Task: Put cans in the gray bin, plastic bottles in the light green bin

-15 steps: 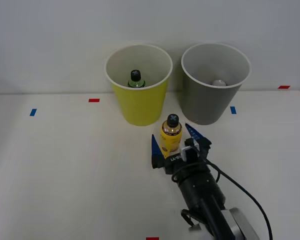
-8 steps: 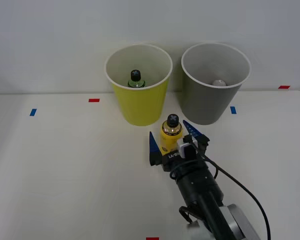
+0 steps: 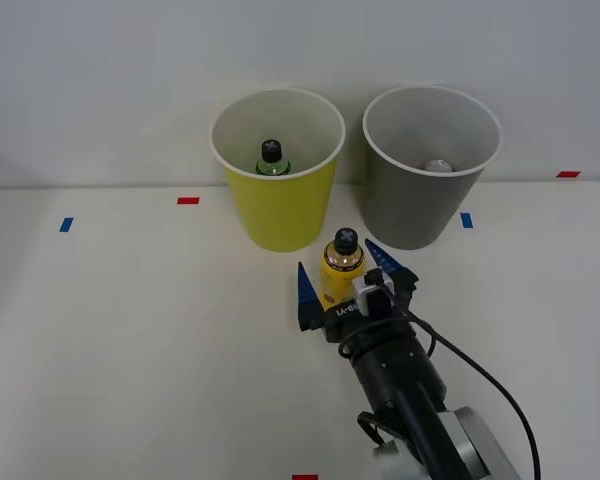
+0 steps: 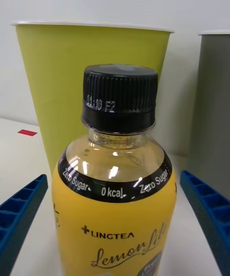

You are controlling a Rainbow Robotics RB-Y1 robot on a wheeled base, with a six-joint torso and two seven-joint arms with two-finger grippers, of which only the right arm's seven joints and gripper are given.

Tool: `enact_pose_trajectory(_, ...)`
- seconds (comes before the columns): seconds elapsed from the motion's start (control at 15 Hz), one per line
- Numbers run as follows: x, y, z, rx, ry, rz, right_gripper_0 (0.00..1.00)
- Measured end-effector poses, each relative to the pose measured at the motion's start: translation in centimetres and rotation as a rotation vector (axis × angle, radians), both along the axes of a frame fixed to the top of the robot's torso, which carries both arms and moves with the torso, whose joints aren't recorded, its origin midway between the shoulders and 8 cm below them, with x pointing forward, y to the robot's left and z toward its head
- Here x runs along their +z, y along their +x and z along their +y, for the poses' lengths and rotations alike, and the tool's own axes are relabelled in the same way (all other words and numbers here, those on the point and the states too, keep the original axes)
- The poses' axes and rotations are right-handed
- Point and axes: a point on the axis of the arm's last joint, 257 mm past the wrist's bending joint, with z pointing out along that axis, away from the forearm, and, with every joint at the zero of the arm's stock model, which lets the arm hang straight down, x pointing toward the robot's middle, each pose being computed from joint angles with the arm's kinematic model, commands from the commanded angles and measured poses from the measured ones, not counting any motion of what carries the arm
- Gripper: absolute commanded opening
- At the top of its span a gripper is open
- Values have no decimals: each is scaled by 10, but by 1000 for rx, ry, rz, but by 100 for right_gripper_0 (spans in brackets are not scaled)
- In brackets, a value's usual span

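Since a second ago the right gripper (image 3: 348, 284) has slid forward toward the far edge of the table (image 3: 130, 330), so its blue ribbed fingers (image 3: 306, 290) now flank the lemon tea bottle (image 3: 342, 268) more deeply; over the last half second almost nothing has shifted. Bins and bottles sit where they were.

Most of the white table is bare, with wide open room toward its left edge and its near edge; small red and blue tape marks dot it. At the far edge the light green bin (image 3: 277, 170) and the gray bin (image 3: 431, 165) stand upright side by side, close together but not touching. The black arm comes in from the near edge, right of centre.

Standing upright just in front of the gap between the bins, the lemon tea bottle has a black ribbed cap (image 4: 120, 96), a clear neck with pale liquid, a black band reading "Zero Sugar 0 kcal", and a yellow label. The fingers are spread, one on each side of it, with a visible gap at both sides.

A greenish black-capped bottle (image 3: 271, 160) stands inside the light green bin. A silvery can top (image 3: 438, 166) shows inside the gray bin.
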Motion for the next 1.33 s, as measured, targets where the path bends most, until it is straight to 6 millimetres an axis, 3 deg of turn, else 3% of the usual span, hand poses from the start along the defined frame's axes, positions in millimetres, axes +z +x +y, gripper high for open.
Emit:
enact_pose_trajectory(0.07, 0, 1, -2, -4, -4, -1, 0)
enact_pose_trajectory(0.87, -3, -2, -4, -6, 13, 6, 0)
enact_pose_trajectory(1.13, 7, -25, -17, 15, 67, -58, 0)
enact_pose_trajectory(1.33, 32, -48, -33, 22, 148, -83, 0)
